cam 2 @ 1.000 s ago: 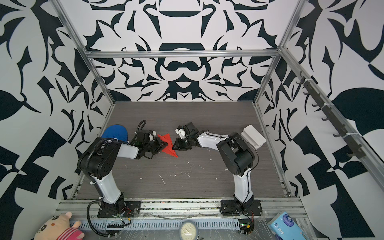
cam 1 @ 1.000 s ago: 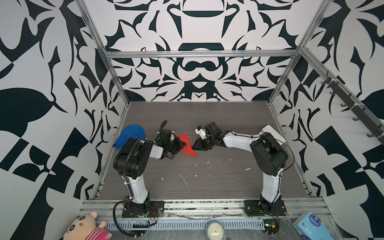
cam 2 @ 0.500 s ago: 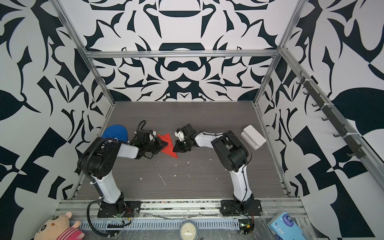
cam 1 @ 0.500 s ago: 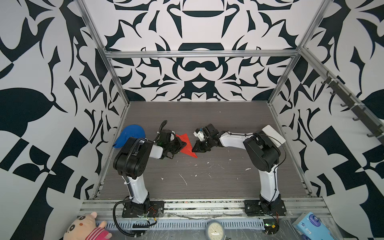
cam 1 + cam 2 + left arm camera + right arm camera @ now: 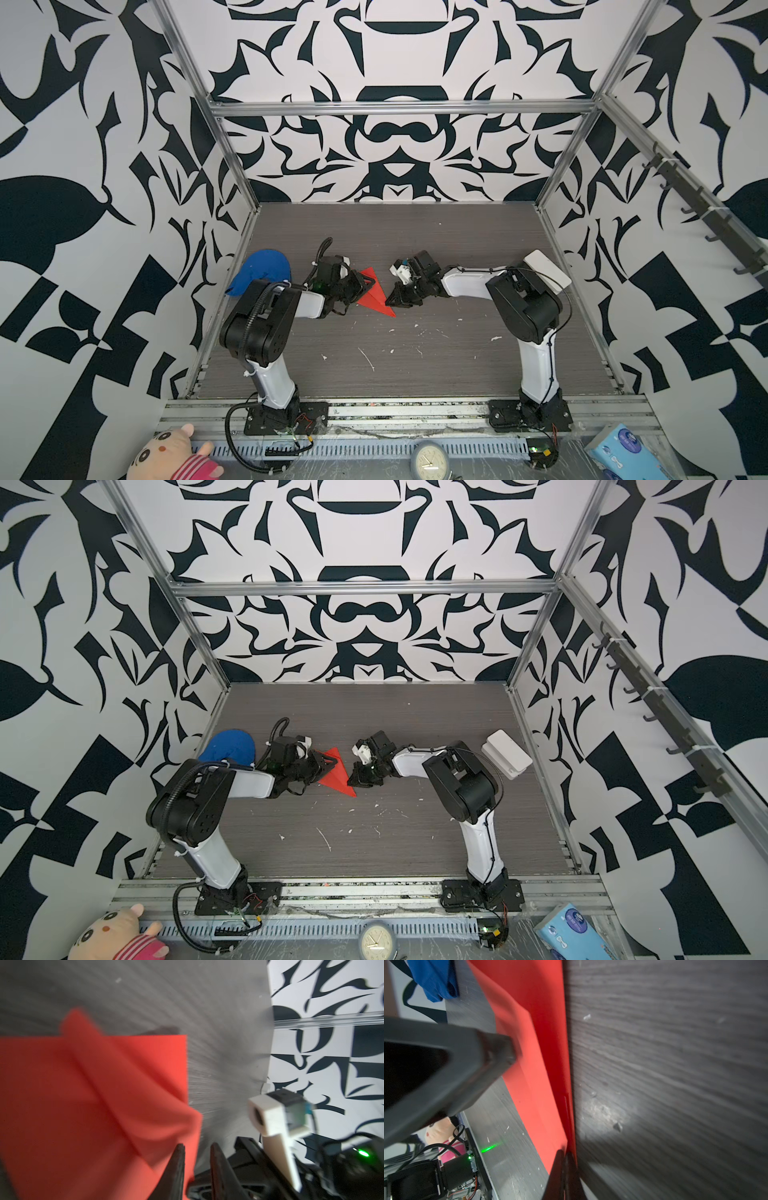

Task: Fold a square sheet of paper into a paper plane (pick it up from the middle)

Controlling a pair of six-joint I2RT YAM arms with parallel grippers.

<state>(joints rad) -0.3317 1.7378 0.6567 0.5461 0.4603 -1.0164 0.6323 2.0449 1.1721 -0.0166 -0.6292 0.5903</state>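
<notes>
Our scuffed grey tabletop (image 5: 415,353), black-and-white walls (image 5: 395,62): right gripper (image 5: 564,1155) pinches the paper plane (image 5: 374,297), left gripper (image 5: 196,1148) slightly parted around its edge.

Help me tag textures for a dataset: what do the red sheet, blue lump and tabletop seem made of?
The red sheet: thin matte paper, holding sharp creases. The blue lump: soft cloth, slumped in folds. The tabletop: dark grey, fine grain streaks, faint sheen, probably laminate.

Matt red paper plane (image 5: 374,293), grainy wood-look tabletop (image 5: 415,357)
</notes>
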